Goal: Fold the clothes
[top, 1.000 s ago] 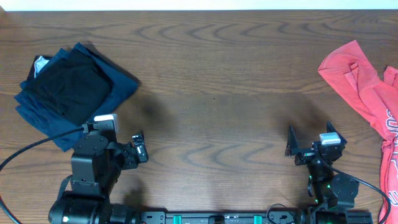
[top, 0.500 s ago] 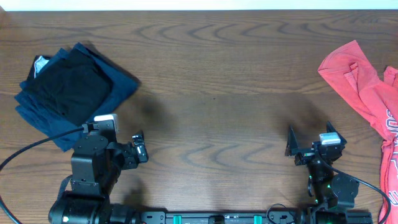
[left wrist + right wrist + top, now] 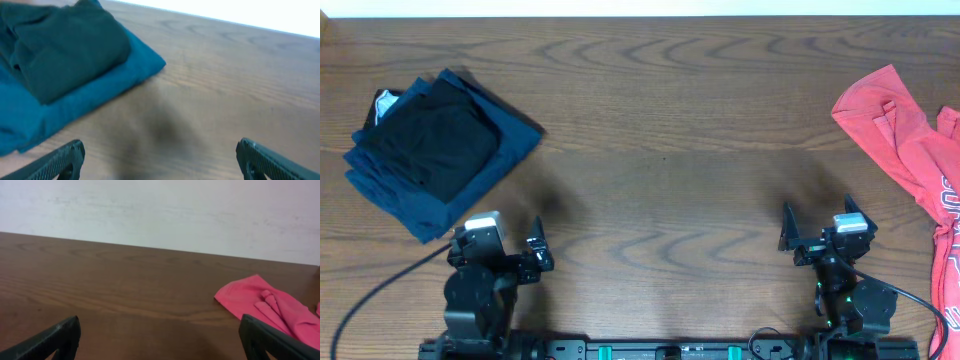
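The left gripper (image 3: 160,152) is hanging over the wooden table (image 3: 660,130) with its jaws standing wide apart, gripping nothing. The folded black shirt (image 3: 430,140) is lying on top of the navy shirt (image 3: 515,140), ahead of it and to its left. The right gripper (image 3: 159,327) is likewise gaping and empty, and the crumpled red shirt (image 3: 895,130) is lying ahead to its right.

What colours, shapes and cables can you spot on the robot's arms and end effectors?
Both arms are black. The left end effector and right end effector each carry two dark pointed fingers and a white block. A black cable trails from the left arm.
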